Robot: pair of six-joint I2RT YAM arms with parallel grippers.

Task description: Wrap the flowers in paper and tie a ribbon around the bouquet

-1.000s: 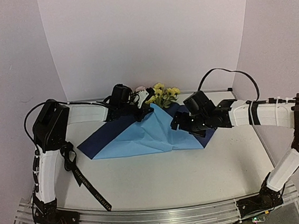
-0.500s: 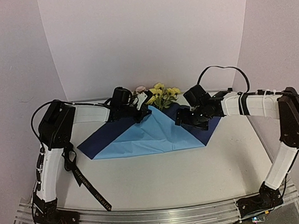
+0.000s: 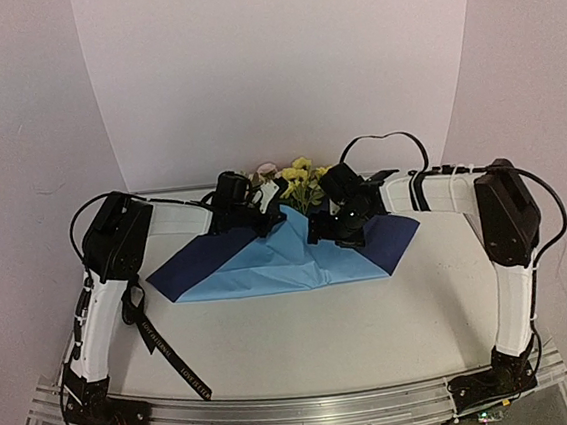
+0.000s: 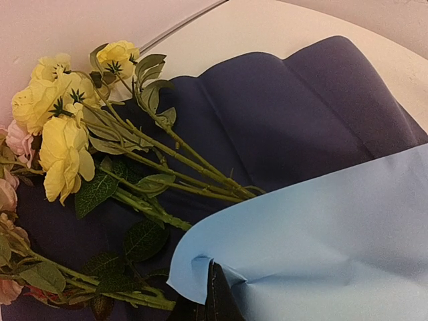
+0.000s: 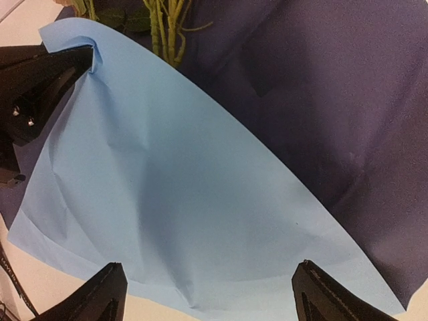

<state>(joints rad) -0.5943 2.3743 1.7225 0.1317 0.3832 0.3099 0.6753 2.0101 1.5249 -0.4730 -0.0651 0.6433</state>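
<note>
Still, the ribbon (image 3: 166,352) lies untouched at the left. My left gripper (image 3: 271,218) pinches a folded corner of the paper (image 3: 258,265) by the flowers (image 3: 302,176). My right gripper (image 3: 326,233), jaws wide, has swung inward over the blue fold, so wrapping can likely continue.

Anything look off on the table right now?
Two things, both minor. The ribbon lies far left beside the left arm, well apart from the paper. The paper is puckered at the corner where the left claw pinches it. The flowers lie tidy on the navy face.
</note>
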